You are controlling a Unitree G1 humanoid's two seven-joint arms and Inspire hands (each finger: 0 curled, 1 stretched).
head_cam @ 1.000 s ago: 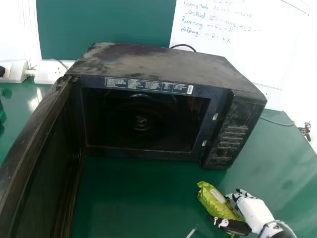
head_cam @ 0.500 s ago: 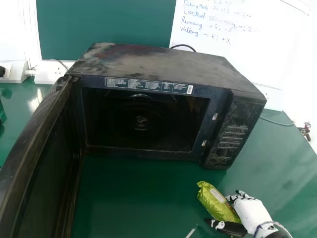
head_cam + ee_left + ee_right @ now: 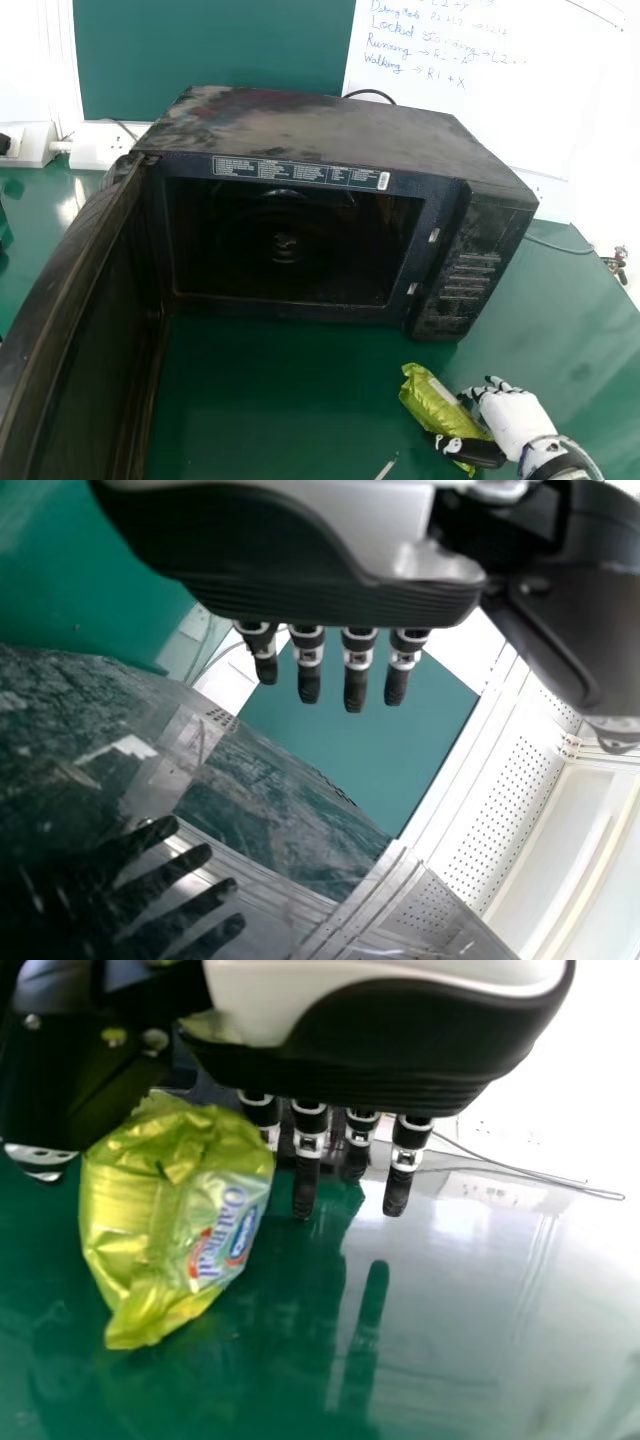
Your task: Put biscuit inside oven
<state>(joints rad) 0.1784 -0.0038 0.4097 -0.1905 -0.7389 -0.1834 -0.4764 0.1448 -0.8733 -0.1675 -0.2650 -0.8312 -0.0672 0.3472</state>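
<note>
Lying on green bench [image 3: 270,400]: green biscuit packet [image 3: 428,402], outside oven [image 3: 320,120], in front of its control-panel side. Oven door [image 3: 75,320] swung wide open on left. Right robot hand [image 3: 512,418] spread, fingers straight, thumb apart; packet between thumb and fingers, whether gripped firmly cannot tell. Left robot hand [image 3: 330,590], in left wrist view, fingers straight, slightly spread, its reflection in glossy surface [image 3: 80,730].

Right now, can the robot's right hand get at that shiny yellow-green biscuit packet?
Probably yes: the white-and-black right hand is right beside the yellow-green packet, and nothing appears to stand between them.
</note>
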